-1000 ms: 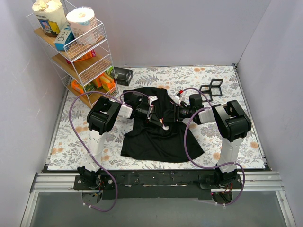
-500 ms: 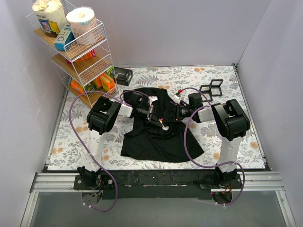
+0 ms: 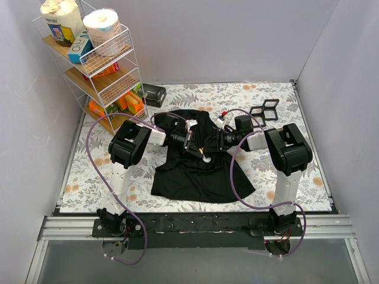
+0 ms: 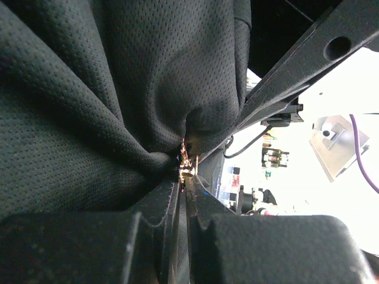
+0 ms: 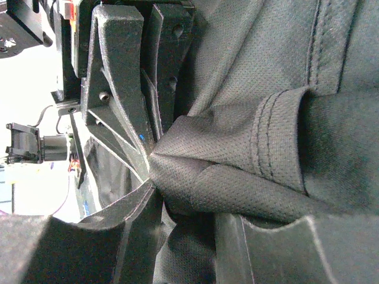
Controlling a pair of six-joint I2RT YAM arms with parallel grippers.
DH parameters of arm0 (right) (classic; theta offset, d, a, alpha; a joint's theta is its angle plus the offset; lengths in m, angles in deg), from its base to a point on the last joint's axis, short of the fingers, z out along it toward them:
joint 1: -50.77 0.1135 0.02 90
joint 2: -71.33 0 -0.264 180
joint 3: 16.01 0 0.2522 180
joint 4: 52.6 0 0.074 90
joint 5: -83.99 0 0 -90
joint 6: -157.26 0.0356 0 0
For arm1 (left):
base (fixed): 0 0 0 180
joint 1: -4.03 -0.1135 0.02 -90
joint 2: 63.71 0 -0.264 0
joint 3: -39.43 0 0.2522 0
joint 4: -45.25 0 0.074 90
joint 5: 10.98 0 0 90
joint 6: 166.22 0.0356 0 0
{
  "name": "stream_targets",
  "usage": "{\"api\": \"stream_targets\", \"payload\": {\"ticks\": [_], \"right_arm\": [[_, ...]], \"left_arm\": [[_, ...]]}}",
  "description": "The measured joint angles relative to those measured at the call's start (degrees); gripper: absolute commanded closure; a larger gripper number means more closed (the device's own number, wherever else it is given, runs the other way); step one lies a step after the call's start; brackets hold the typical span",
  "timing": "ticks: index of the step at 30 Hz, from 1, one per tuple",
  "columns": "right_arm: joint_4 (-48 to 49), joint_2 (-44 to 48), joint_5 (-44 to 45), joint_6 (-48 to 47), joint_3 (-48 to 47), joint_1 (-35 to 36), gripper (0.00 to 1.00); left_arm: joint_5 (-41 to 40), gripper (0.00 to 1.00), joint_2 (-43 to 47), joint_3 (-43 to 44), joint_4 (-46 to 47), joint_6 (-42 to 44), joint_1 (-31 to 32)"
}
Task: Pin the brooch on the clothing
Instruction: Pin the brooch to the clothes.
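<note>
Top external view: your two arms reach inward and meet over the black T-shirt [image 3: 189,177], which is gathered up between them.

**Risk.** The left gripper [image 4: 182,177] is clenched. At its very tips a small metallic glint, judged to be the brooch [image 4: 187,164], is pressed into a pucker of cloth. So thin a pinch could let it twist or drop if you push harder. The right gripper [image 5: 183,204] grasps a thick fold of the shirt, hem stitching beside it, with its jaws partway apart around the fold. If you pull, the fold may slide out, or the pin may pass through both layers.

**Pose.** Both forearms lie low and the grippers point at each other. The left tips touch the fold just ahead of the right jaws.
</note>
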Motion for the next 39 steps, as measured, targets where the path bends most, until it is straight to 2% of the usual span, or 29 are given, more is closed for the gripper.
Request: {"api": "stream_targets", "payload": {"ticks": [27, 39], "right_arm": [[-8.1, 0.0, 2.4, -0.7, -3.6, 0.7, 0.56], [-9.9, 0.0, 3.5, -0.3, -4.3, 0.9, 0.58]], "left_arm": [[-0.9, 1.0, 0.0, 2.0, -3.2, 1.9, 0.0], [-1.3, 1.0, 0.2, 2.0, -3.9, 6.3, 0.1]]}}
